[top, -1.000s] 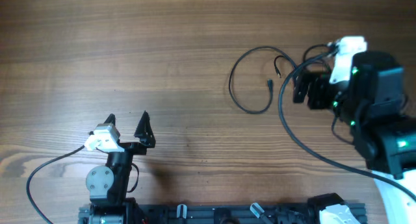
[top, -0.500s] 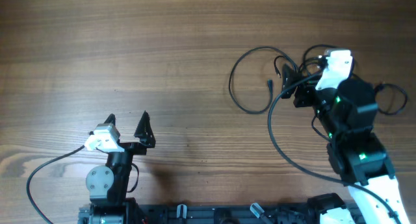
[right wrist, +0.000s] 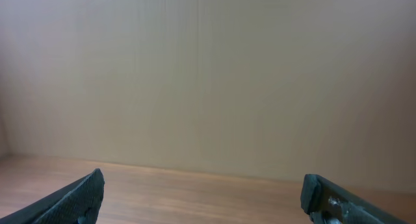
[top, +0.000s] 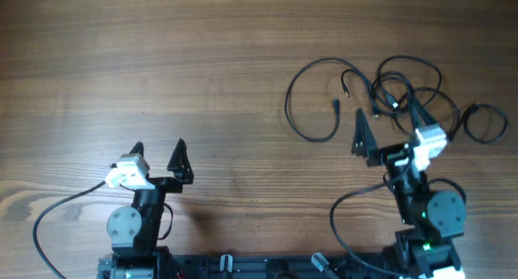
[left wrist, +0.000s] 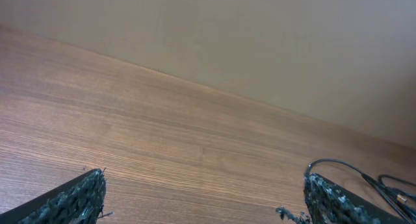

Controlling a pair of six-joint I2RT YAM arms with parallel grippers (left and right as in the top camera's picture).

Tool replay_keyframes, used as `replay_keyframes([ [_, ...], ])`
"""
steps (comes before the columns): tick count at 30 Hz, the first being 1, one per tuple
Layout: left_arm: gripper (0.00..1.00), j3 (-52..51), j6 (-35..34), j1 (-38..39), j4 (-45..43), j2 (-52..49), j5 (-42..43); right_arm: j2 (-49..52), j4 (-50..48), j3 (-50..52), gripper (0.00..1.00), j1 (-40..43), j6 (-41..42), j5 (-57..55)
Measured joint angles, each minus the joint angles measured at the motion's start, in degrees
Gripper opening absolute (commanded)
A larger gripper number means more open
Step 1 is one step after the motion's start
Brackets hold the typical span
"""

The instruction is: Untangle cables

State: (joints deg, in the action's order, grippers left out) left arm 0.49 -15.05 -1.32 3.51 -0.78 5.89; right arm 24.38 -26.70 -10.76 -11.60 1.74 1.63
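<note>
Counter (top: pixel 162 52): brown wood grain, matte. Plain beige wall (right wrist: pixel 208 74) behind. Cables (top: pixel 394 99): loose black tangle plus one open loop, far right of counter, just ahead of right gripper (top: pixel 387 127). Right jaws spread wide, gripping nothing. Left gripper (top: pixel 157 148): jaws spread wide, gripping nothing, well apart from cables.

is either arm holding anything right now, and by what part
Nothing is held. The left gripper and the right gripper both stand open and empty; the cables lie loose on the table.
</note>
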Motion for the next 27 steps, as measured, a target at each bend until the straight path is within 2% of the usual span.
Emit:
replay_keyframes([
  [7, 1.0, 0.0, 0.0, 0.0, 0.0, 0.04, 0.0, -13.88, 0.2, 8.81, 1.0, 0.0, -2.12, -1.2],
  [14, 1.0, 0.0, 0.0, 0.0, 0.0, 0.04, 0.0, -21.51, 14.43, 10.4, 1.0, 0.0, -2.51, -1.92],
  [22, 1.0, 0.0, 0.0, 0.0, 0.0, 0.04, 0.0, -23.34, 26.08, 10.4, 1.0, 0.0, -2.54, -2.12],
  [27, 1.0, 0.0, 0.0, 0.0, 0.0, 0.04, 0.0, -23.34, 26.32, 10.4, 0.99, 0.0, -2.51, -2.12],
])
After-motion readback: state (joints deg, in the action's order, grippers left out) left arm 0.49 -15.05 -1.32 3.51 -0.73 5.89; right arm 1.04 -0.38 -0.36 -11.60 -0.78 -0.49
